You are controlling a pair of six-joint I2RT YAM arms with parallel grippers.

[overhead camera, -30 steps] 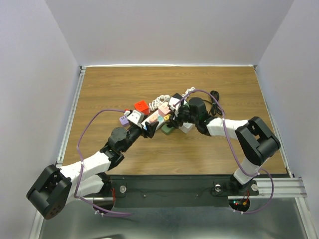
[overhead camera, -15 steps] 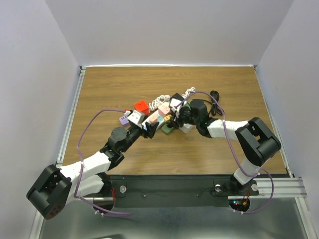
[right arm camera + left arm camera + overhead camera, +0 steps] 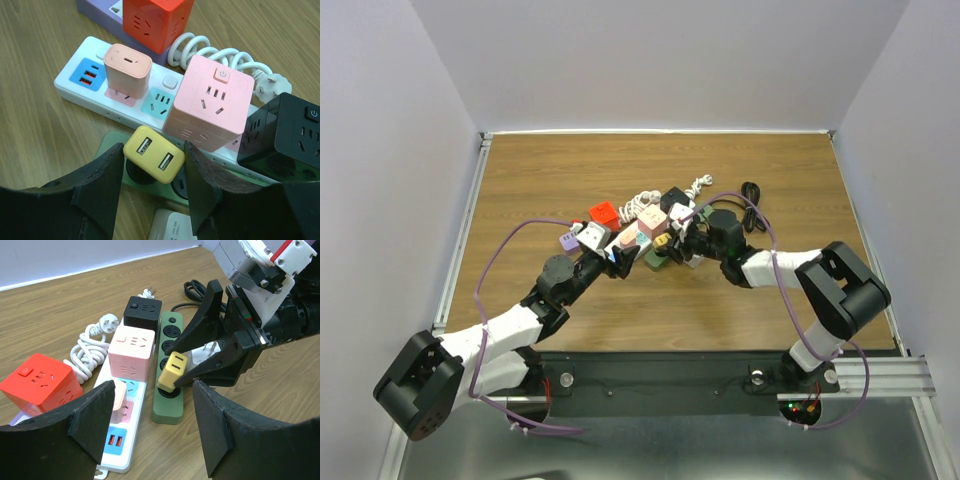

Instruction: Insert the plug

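On the left, the left jaws are held open and empty, well above the white power strip. Further right, the yellow USB charger is gripped by the right jaws, which are closed on its two sides. The charger is held above the near-end socket of the green power strip, which lies on the wooden surface just beside the white one.

The task is judged as near its end but not done. The charger is brought to the socket, yet it is seen tilted, so pressing it down straight and releasing it are left.

The tilt above the socket is shown only in the left wrist view. In the right wrist view the two USB ports on the charger's top face are shown, but the socket beneath is hidden. The pins are not yet inside.
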